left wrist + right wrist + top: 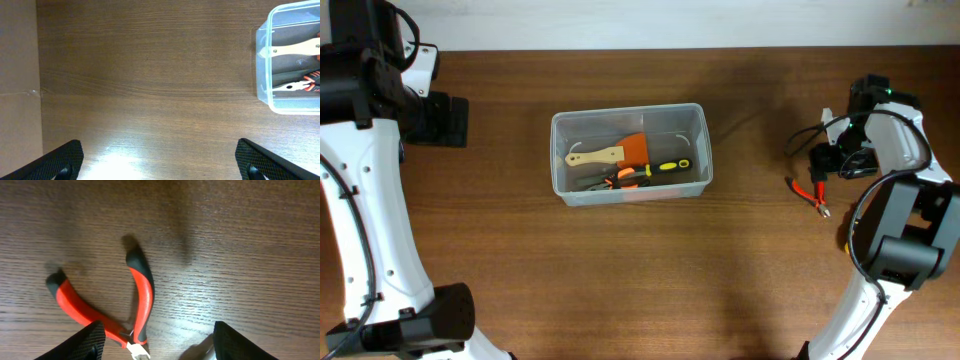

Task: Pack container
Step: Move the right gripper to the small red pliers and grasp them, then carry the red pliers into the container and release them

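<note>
The container [672, 128] lies at nine o'clock from the pliers [142, 290]; the open right end effector [157, 336] straddling them should centre over the pivot.

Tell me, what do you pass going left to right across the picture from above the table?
left gripper → container → red pliers
</note>
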You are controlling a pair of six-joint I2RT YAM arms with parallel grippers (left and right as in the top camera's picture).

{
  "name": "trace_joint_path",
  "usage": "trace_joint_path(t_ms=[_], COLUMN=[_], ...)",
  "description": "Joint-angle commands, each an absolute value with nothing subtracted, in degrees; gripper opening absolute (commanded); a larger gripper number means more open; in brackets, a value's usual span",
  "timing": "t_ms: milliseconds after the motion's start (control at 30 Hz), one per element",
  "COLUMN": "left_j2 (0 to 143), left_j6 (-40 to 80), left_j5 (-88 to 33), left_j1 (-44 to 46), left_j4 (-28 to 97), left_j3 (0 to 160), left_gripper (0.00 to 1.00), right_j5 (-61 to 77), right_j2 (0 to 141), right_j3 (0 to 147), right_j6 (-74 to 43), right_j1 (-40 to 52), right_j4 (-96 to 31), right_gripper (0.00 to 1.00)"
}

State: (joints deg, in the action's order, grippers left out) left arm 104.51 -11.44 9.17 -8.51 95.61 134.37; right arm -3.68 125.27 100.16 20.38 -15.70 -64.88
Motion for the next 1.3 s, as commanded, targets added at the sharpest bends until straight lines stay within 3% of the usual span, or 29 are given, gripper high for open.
trace_joint_path(t_ms=[0, 167, 600, 800, 900, 967, 1267], left_j2=[104.47, 104.47, 104.47, 104.47, 104.47, 104.47, 104.47], left_j6=[-10.74, -10.74, -10.74, -10.74, -10.74, -10.74, -10.74], left_j5=[8.58, 8.58, 8.58, 8.58, 8.58, 8.58, 8.58], left_j1=[-8.80, -8.80, -8.80, -8.80, -8.80, -8.80, -8.80], left_j4=[95.66, 95.66, 95.66, 95.66, 95.66, 95.66, 95.66], left_j3=[134.26, 134.26, 134.26, 134.26, 134.26, 134.26, 134.26], left_gripper=[0.99, 0.99, 0.99, 0.99, 0.99, 0.99, 0.99], right_j5=[-4.89, -2.63, -0.10, 0.78, 2.33, 4.54, 13.74], right_j2=[127.74, 128.11, 131.63, 131.96, 131.87, 131.50, 126.06], right_j3=[100.36, 100.27, 100.25, 100.12, 100.25, 100.66, 114.30], right_j6=[20.49, 20.49, 16.78, 15.55, 15.53, 15.51, 7.75], right_j1=[-15.35, -15.31, -15.29, -15.29, -15.29, -15.29, -13.43], right_j4=[-64.90, -64.90, -65.14, -64.20, -64.31, -64.77, -72.36], right_gripper=[0.67, 0.56, 0.49, 0.27, 0.08, 0.04, 0.04])
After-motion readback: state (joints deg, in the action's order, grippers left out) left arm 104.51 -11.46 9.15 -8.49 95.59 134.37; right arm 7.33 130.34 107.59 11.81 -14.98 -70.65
